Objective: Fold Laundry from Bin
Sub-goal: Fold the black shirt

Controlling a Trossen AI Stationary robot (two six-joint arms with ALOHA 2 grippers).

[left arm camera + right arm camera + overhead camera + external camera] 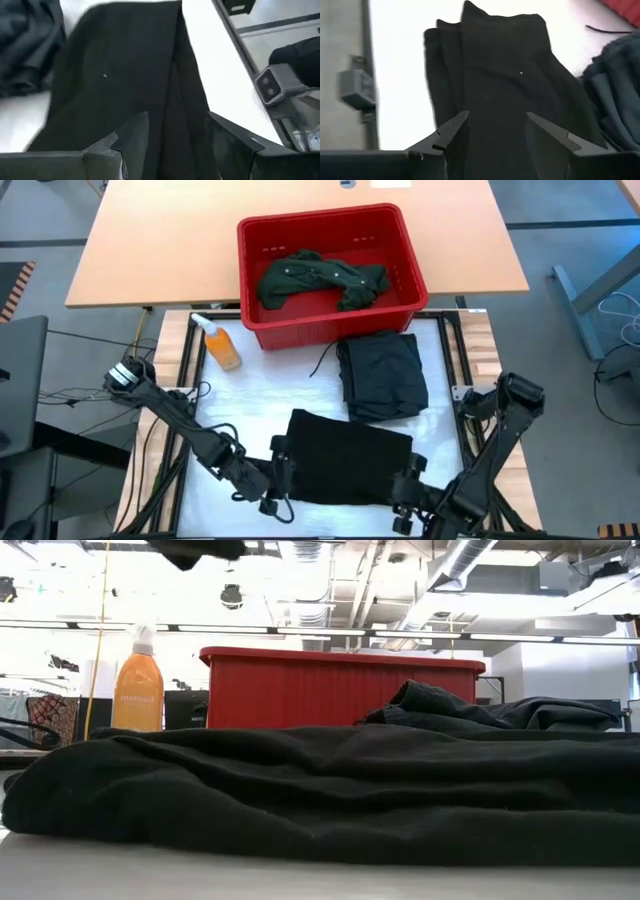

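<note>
A black garment [345, 452] lies folded flat on the white table top near the front edge; it fills the low view [320, 790]. My left gripper [278, 476] is open at its left edge, and a lengthwise fold of the cloth [175, 100] runs below the fingers [135, 135]. My right gripper [408, 480] is open at its right front corner, fingers [455, 131] over the cloth [495, 70]. A dark green shirt [320, 278] lies in the red bin [320, 220] at the far side. My left gripper stands open above the black garment's left edge [172, 140], coming at a downward slant from the table's left; the fingers do not touch the cloth. My right gripper stands open over the garment's right edge [495, 145], coming from the table's right; I cannot tell whether it touches.
A folded dark garment [385, 375] lies between the black one and the bin, right of centre. An orange bottle [220, 345] stands at the far left, beside the bin. A thin dark cord [322, 362] lies by the folded garment. Bare white surface shows on the left [240, 400].
</note>
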